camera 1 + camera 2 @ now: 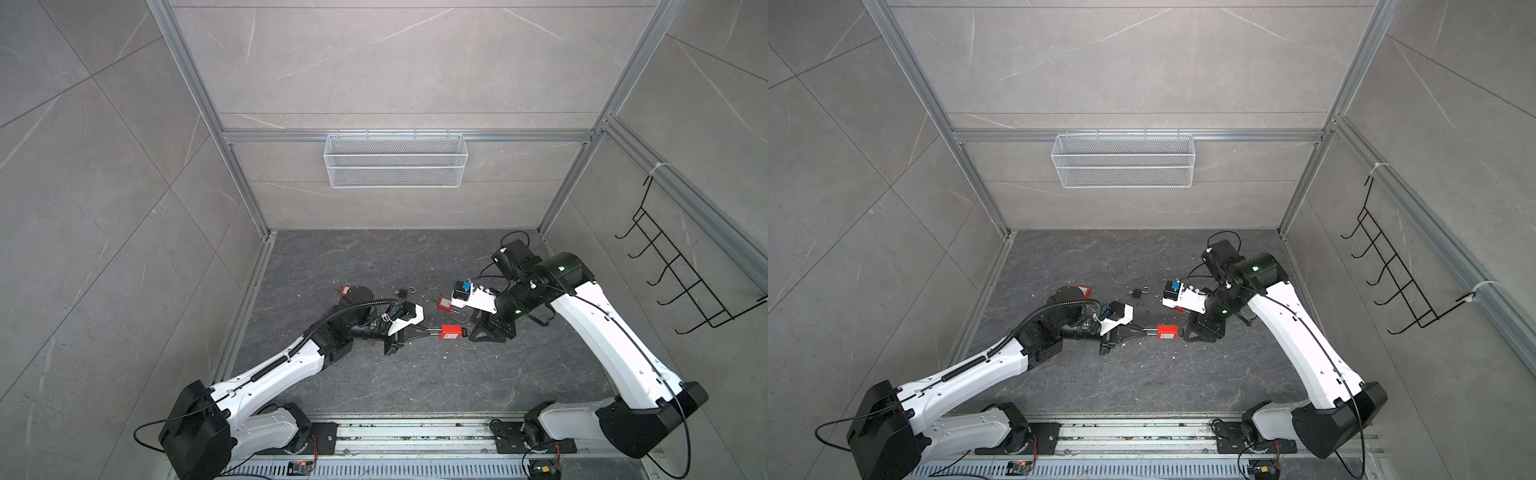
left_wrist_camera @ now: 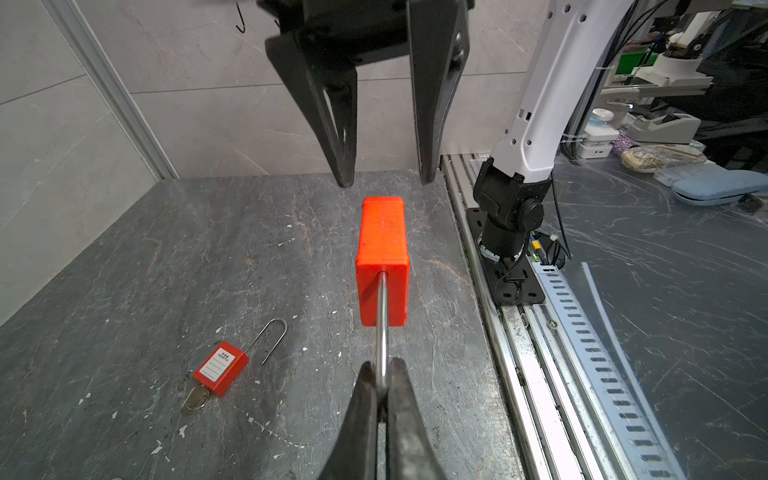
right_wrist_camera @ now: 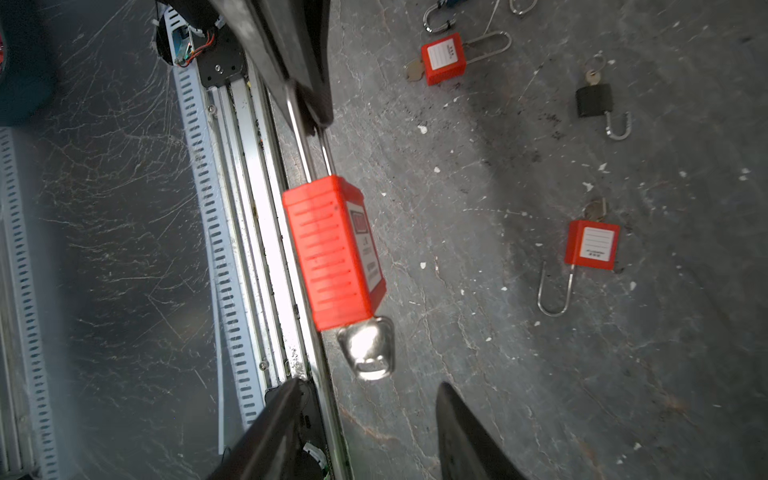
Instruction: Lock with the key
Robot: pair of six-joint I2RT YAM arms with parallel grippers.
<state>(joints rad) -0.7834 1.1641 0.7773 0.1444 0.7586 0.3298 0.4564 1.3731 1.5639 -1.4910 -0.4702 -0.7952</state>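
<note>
Padlock (image 2: 382,257) between left pincer (image 2: 380,376), right pincer (image 2: 386,183); key (image 3: 368,349) toward right.

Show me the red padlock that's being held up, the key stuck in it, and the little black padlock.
held red padlock (image 3: 332,253): right wrist view, on the ribbed side of its body.
key (image 3: 368,349): right wrist view, on its shiny head sticking out of the body's end.
black padlock (image 3: 594,99): right wrist view, on its black body.

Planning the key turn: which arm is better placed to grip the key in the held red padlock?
Right. The left end effector is shut on the shackle of the padlock. The key sticks out of the other end, facing the right end effector, whose jaws stand open just short of it.
</note>
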